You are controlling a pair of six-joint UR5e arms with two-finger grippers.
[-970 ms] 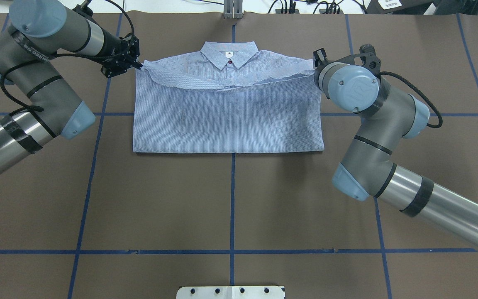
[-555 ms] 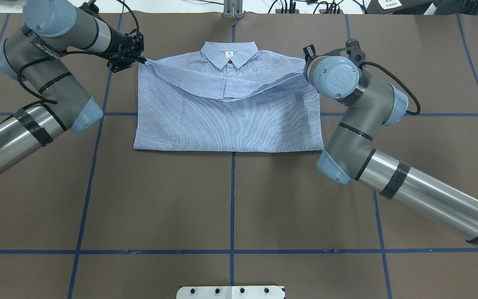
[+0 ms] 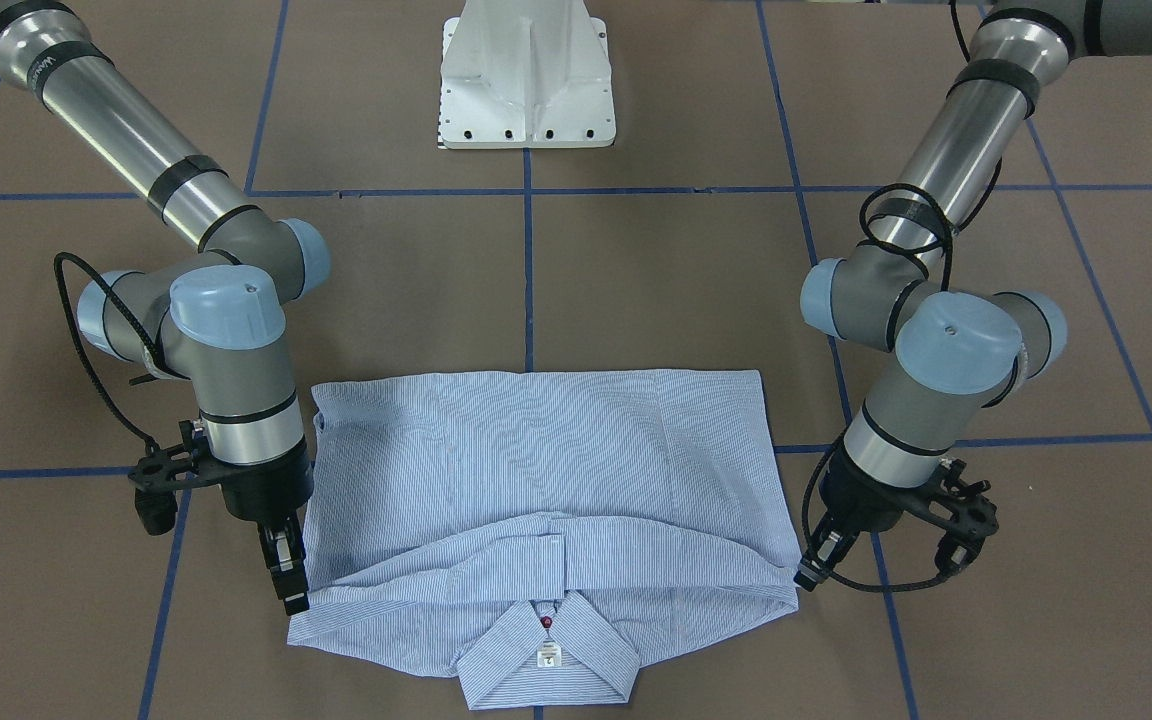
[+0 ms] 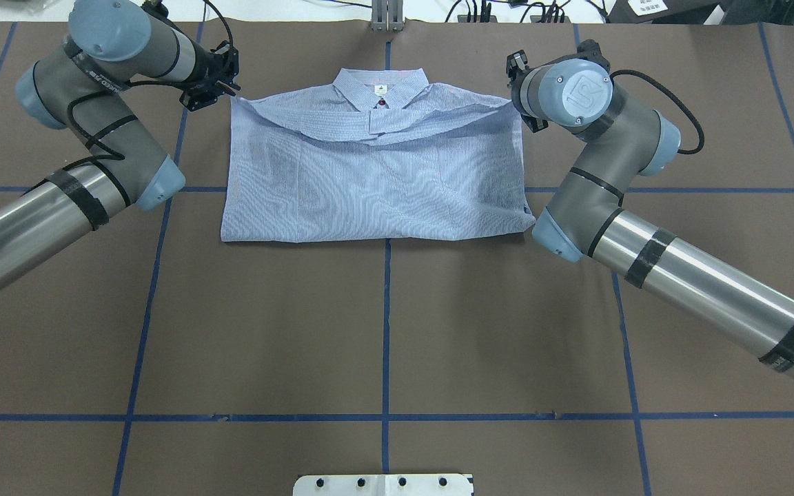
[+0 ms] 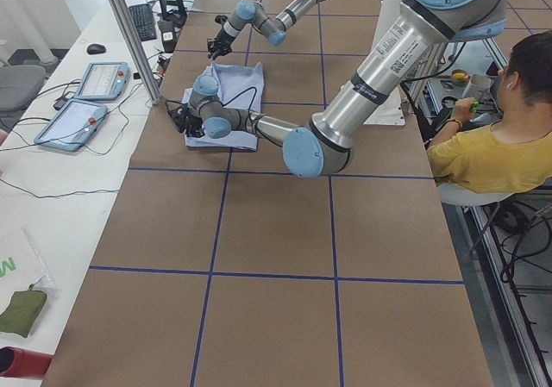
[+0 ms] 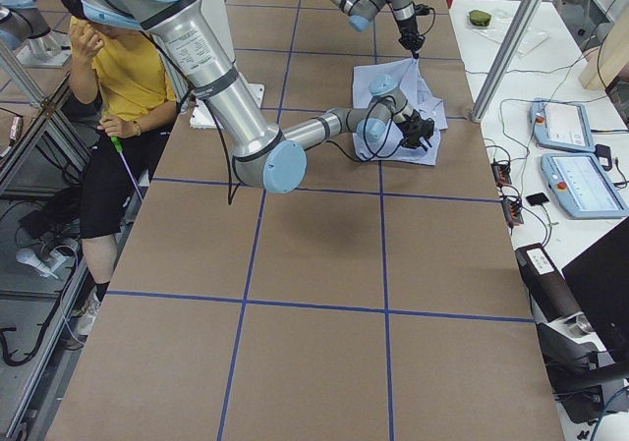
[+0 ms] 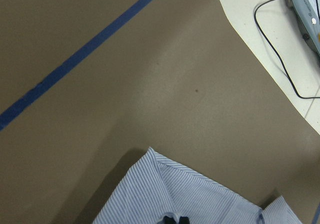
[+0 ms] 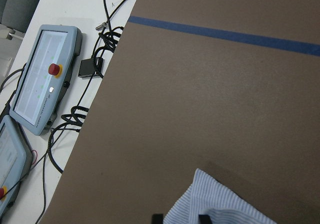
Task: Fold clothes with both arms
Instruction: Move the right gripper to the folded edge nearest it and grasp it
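The light blue striped shirt (image 4: 376, 193) lies flat on the brown table, collar (image 4: 381, 88) at the far side, its lower part folded up to just below the collar. My left gripper (image 4: 231, 91) is at the fold's left corner, shut on the cloth, as the left wrist view (image 7: 175, 219) and the front view (image 3: 802, 580) show. My right gripper (image 3: 294, 600) is at the other corner. In the right wrist view (image 8: 180, 217) its fingertips stand apart with the shirt corner (image 8: 215, 199) between them. From overhead the right wrist (image 4: 569, 89) hides it.
The white pedestal base (image 3: 526, 80) stands at the robot's side of the table. Blue tape lines (image 4: 387, 331) cross the brown cover. Teach pendants (image 8: 45, 79) and cables lie past the far table edge. A seated person (image 5: 500, 137) is beside the robot.
Both grippers have moved away from the robot towards the collar, carrying the folded edge. The fold now lies flatter, just below the collar.
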